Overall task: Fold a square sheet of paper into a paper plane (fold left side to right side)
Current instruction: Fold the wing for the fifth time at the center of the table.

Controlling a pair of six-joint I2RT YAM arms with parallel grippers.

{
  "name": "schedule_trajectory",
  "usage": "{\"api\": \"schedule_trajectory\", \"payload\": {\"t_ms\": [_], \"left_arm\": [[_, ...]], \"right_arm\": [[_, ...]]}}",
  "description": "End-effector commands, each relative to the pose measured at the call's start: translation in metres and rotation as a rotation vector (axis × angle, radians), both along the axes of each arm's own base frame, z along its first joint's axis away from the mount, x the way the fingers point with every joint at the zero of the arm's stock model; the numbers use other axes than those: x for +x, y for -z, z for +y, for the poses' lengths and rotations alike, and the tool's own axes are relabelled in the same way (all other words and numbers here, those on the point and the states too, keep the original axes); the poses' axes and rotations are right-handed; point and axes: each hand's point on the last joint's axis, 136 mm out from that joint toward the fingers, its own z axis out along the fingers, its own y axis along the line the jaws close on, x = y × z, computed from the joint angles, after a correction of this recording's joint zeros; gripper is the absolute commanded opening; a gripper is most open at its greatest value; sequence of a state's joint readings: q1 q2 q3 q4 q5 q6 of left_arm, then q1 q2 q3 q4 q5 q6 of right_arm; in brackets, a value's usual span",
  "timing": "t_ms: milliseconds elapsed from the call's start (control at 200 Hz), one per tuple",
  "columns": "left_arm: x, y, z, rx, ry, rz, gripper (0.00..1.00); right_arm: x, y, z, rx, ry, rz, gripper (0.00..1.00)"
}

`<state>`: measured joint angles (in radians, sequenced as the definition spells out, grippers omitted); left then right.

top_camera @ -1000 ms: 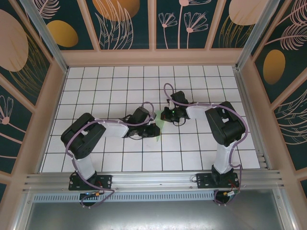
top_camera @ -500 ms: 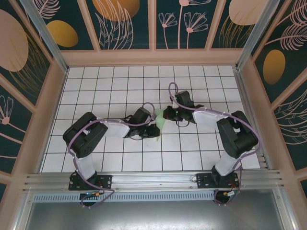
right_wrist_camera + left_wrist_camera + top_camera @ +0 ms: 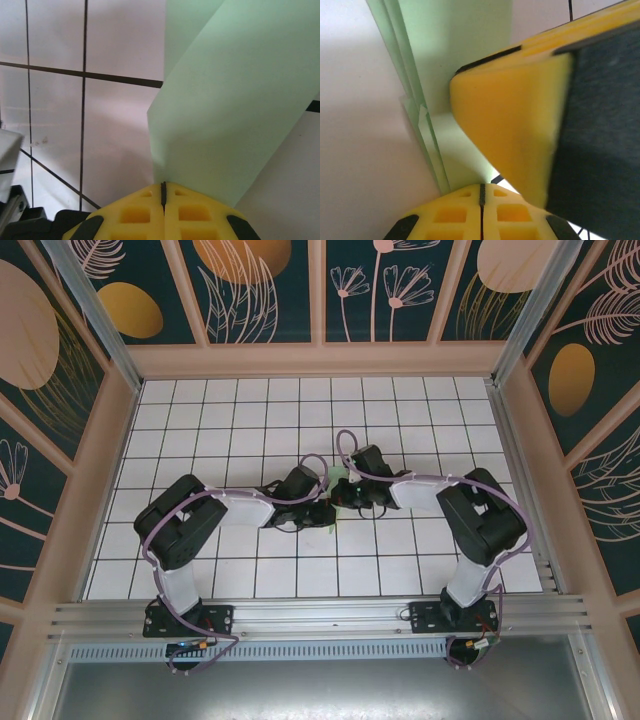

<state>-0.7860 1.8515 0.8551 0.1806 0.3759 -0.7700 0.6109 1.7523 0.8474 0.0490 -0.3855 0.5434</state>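
Arm bases (image 3: 188, 618) are noted at the near edge. Farther in, left gripper (image 3: 481, 187) is seen closed tip to tip, folded green paper (image 3: 455, 50) pinched at its tips. On the same paper, right gripper (image 3: 163, 185) is likewise clamped shut. Paper is held between the two, over the white tiled table (image 3: 230, 420), near its middle.

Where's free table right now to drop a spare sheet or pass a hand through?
Free: the far tile rows of the table, below the back wall; the near-centre tiles between the left arm and the right arm. Crowded: mid-table, where the left hand and the right hand meet at the paper.
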Motion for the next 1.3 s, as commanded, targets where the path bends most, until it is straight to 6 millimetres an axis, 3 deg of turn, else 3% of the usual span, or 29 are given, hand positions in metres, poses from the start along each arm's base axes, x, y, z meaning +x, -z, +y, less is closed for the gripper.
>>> {"api": "schedule_trajectory", "payload": {"t_ms": [0, 345, 510, 706, 731, 1296], "left_arm": [[-0.031, 0.068, 0.044, 0.253, -0.017, 0.114, 0.06], [-0.035, 0.073, 0.051, 0.27, -0.026, 0.128, 0.03], [-0.039, 0.077, 0.054, 0.279, -0.03, 0.139, 0.02], [-0.042, 0.081, 0.058, 0.288, -0.031, 0.145, 0.02], [-0.042, 0.081, 0.058, 0.289, -0.032, 0.145, 0.02], [-0.045, 0.086, 0.062, 0.303, -0.03, 0.151, 0.02]], "right_arm": [[-0.005, 0.015, -0.002, -0.025, 0.013, 0.025, 0.0], [0.007, 0.032, -0.021, -0.108, 0.033, 0.005, 0.0], [0.021, 0.028, -0.028, -0.097, 0.032, -0.048, 0.0], [0.031, 0.02, -0.02, -0.069, 0.002, -0.113, 0.0], [0.04, 0.019, -0.03, -0.067, 0.031, -0.118, 0.0], [0.103, 0.006, -0.057, -0.038, 0.097, -0.168, 0.0]]}}
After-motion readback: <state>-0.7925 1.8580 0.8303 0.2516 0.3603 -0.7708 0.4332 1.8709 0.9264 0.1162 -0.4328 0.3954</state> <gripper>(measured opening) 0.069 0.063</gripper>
